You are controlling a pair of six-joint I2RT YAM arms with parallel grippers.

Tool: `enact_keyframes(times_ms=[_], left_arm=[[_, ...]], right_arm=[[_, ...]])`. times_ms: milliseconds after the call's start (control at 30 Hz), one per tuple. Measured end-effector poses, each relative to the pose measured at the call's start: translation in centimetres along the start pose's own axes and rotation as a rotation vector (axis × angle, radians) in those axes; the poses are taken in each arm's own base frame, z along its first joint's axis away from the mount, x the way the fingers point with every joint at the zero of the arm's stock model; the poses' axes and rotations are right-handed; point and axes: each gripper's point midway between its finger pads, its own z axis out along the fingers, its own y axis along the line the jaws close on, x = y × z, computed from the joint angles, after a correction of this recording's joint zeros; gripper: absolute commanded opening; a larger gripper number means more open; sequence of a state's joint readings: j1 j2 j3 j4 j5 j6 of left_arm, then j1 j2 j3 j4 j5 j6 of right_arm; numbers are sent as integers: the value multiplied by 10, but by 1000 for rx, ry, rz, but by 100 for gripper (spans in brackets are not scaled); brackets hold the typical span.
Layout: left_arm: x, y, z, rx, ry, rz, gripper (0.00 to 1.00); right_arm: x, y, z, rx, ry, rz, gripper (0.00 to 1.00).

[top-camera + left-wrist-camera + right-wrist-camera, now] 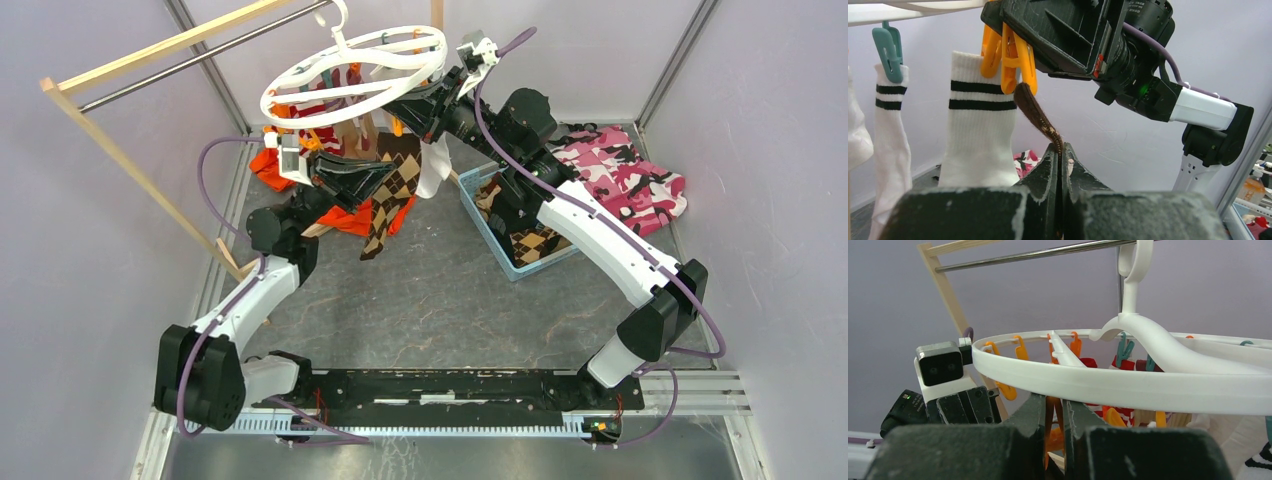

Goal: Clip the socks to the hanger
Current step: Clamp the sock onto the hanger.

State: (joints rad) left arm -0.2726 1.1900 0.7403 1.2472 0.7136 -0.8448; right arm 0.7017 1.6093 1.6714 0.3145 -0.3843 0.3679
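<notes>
Lilac walls (760,150), grey bench (440,290) | left end effector (1062,150): clamps brown argyle sock (1035,112), strip rising up-left from fingertips to orange clip (1015,60) just above | right end effector (1054,410): pinches that clip under hanger (1098,385) rim, nearer | left wrist: shows sock tip at clip mouth, inside or not unclear | top: hides that junction under ring.

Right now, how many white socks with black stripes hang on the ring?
2: a left sock under the teal clip, a middle sock by the orange clips. Others may be hidden.
</notes>
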Motion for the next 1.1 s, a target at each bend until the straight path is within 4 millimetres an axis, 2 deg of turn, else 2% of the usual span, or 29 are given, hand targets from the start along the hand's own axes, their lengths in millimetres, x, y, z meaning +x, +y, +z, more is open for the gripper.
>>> enact_keyframes(times_ms=[633, 1100], left_arm=[[-5, 0, 6, 25, -20, -2, 2], [-4, 10, 10, 18, -26, -5, 2]], right_arm=[[-1, 2, 0, -6, -2, 13, 0], [-1, 3, 0, -12, -3, 27, 0]])
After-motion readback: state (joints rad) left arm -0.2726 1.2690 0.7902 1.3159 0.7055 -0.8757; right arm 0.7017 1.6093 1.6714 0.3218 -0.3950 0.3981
